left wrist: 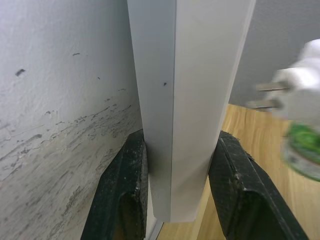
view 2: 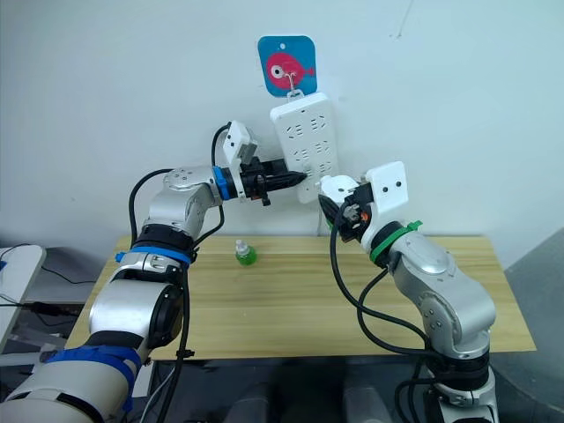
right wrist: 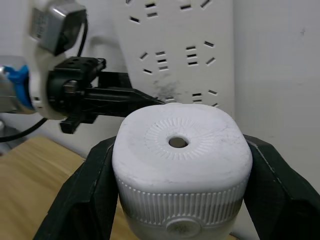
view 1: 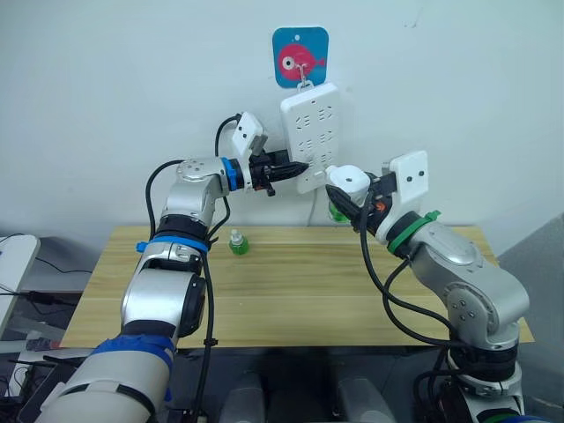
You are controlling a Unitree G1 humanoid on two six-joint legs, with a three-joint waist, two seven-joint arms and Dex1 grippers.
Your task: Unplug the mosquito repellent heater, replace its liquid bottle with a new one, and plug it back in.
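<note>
While your right gripper (right wrist: 175, 175) pinches the mosquito repellent heater (right wrist: 181, 165) between its two black fingers, the unit hangs in the air just in front of the power strip's (view 1: 311, 134) lower end, unplugged; its two metal prongs show in the left wrist view, clear of the strip. A green bottle seems to sit under the heater (it is blurred there, so take that loosely). Your left gripper (left wrist: 175, 185) is clamped on the strip's lower edge, one finger (left wrist: 125, 195) on the wall side and the other on the front, both pressed against the white casing. The strip hangs tilted from a hook on a blue fish plaque (view 1: 300, 56) on the wall. A second green bottle (view 1: 237, 241) stands upright on the wooden table (view 1: 300, 300), below your left arm and well apart from both grippers.
</note>
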